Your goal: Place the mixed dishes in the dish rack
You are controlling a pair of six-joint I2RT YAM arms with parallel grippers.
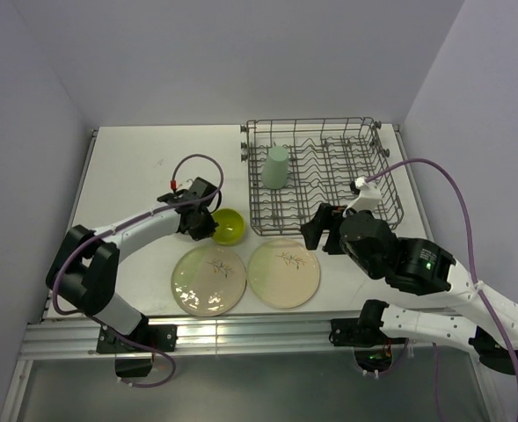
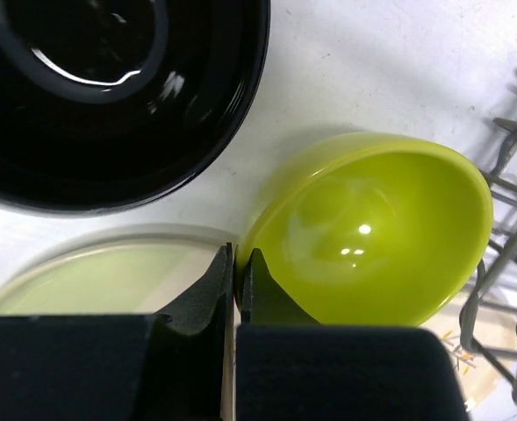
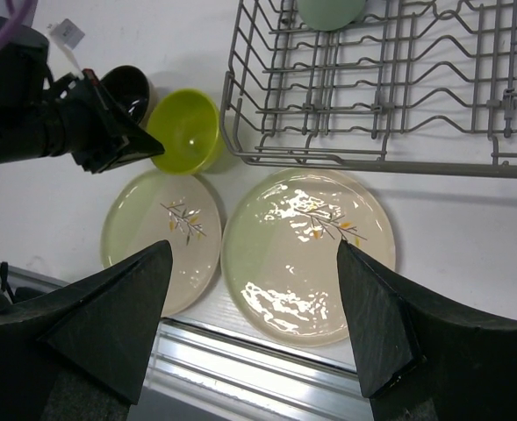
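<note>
Your left gripper (image 2: 237, 260) has its jaws closed on the rim of the lime-green bowl. Its tips rest on either side of the wall of the lime-green bowl (image 2: 390, 237), which sits just off the front left corner of the dish rack (image 1: 324, 171), and the dark cup (image 3: 128, 88) is just past the bowl, farther from the rack. Your right gripper (image 3: 252, 254) stands wide open and empty above the right plate (image 3: 306, 254), which lies flat just in front of the rack; the left plate (image 3: 161, 237) lies beside it, off the rack's front left corner, and the mint-green cup (image 1: 276, 167) stands inside the rack near its left end.
</note>
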